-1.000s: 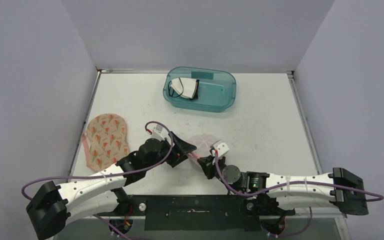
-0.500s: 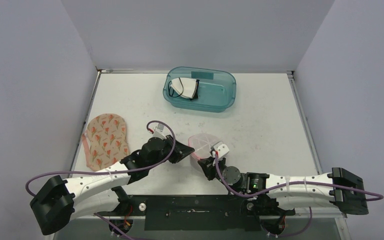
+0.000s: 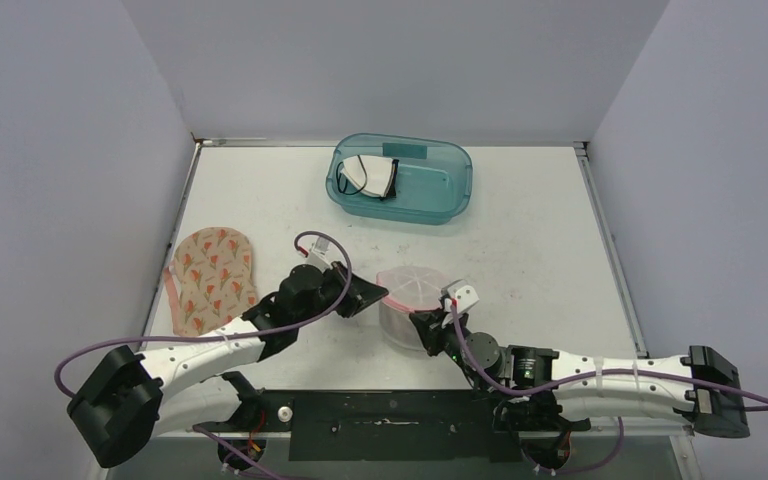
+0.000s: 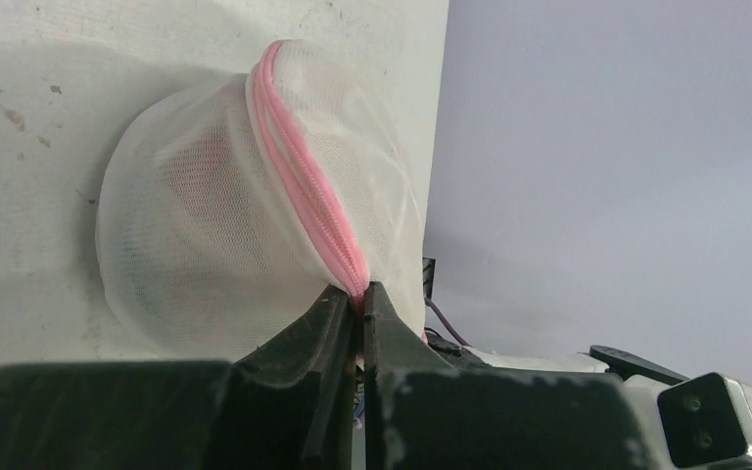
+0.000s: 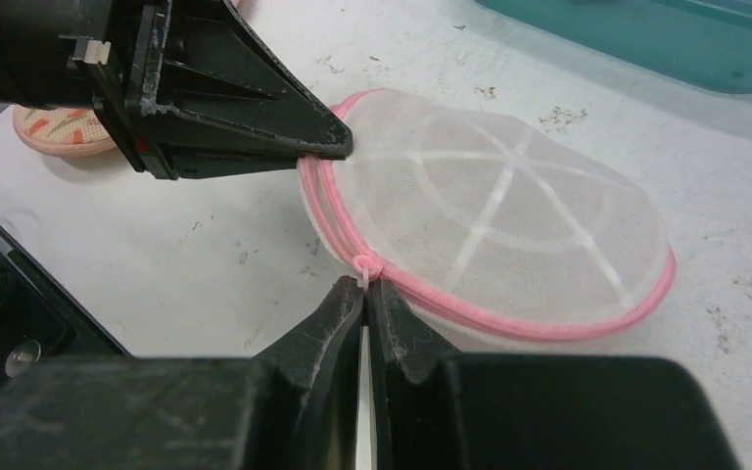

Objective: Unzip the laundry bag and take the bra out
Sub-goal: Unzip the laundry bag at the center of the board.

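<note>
**Two grippers pinch the zipper rim of a mesh laundry bag**

Top view: a small round laundry bag point(image 3: 412, 300) of white mesh sits on the white table point(image 3: 540, 240), near the front edge between the two arms. The left gripper point(image 3: 382, 296) meets its left side and the right gripper point(image 3: 424, 326) its near side. A teal tub point(image 3: 400, 180) stands well behind, and a floral cloth point(image 3: 210, 280) lies to the left.

Left wrist view: the left gripper point(image 4: 357, 299) has its jaws closed on the pink zipper point(image 4: 304, 186), which runs away from it over the domed mesh. A pinkish shade point(image 4: 196, 206) inside is likely the bra.

Right wrist view: the right gripper point(image 5: 364, 291) is closed, apparently pinching the small white zipper pull point(image 5: 364, 264). The bag's ribbed flat face points up, slightly tilted. Being round, it has no long axis; the zipper circles its rim.

The bag looks light, soft and easily crumpled, so one side must be held at the seam while the pull is drawn along the rim.
</note>
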Robot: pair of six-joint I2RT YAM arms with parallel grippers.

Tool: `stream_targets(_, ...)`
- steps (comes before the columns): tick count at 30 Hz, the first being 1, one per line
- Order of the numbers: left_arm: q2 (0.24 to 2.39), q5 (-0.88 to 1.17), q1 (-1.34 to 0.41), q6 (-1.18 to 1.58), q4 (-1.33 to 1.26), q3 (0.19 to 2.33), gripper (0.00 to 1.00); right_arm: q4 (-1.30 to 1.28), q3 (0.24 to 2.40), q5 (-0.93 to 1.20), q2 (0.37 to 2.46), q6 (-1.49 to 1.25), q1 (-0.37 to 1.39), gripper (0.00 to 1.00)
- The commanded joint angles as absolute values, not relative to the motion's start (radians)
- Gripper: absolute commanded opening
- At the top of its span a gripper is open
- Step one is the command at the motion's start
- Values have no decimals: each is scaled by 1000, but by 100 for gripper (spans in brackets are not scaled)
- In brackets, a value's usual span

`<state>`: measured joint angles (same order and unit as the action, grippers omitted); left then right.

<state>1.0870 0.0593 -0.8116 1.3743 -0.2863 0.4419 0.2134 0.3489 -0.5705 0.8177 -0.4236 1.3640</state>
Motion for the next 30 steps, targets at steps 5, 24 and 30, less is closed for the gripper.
stream_targets(5, 1076, 178, -730, 1290, -357, 450, 0, 117, 333, -670, 742, -439, 1353, 5)
stream_targets(24, 1295, 609, -632, 1127, -402, 790, 0, 153, 454, -563, 690, -331, 1379, 5)
stream_targets(30, 1380, 593, -628, 1168, -514, 693, 0, 187, 438, -571, 754, -345, 1388, 5)
